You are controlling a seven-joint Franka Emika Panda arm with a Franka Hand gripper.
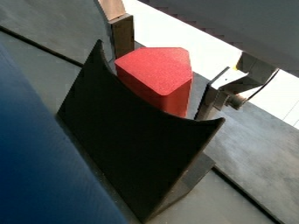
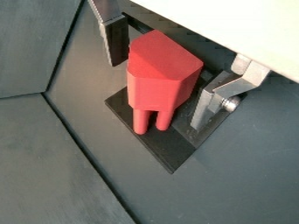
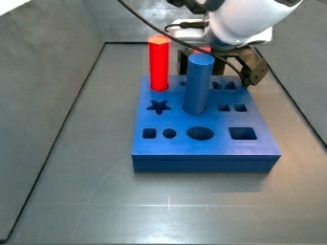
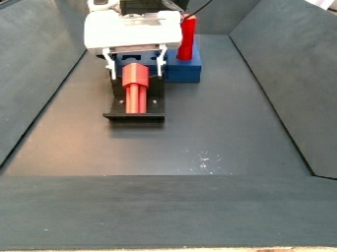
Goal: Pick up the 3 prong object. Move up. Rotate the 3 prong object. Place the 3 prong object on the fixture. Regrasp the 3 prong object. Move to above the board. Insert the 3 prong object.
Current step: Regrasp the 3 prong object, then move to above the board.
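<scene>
In a side view the blue peg (image 3: 200,84) and the arm hide the gripper (image 3: 243,67), so its jaws cannot be read. The 3 prong object (image 2: 159,80) conceals part of the fixture (image 2: 163,144).

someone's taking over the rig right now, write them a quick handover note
Gripper: down at the fixture, behind the board in a side view. Its fingers flank the 3 prong object; they are open, not clamped.
3 prong object: resting on the fixture's base plate, against the upright of the fixture, prongs touching the plate.
Board: on the floor, holding a red peg and a blue peg.
Done: pick, lift, rotate, and it seems the placing on the fixture.
Left: regrasp, move above the board, insert.
</scene>
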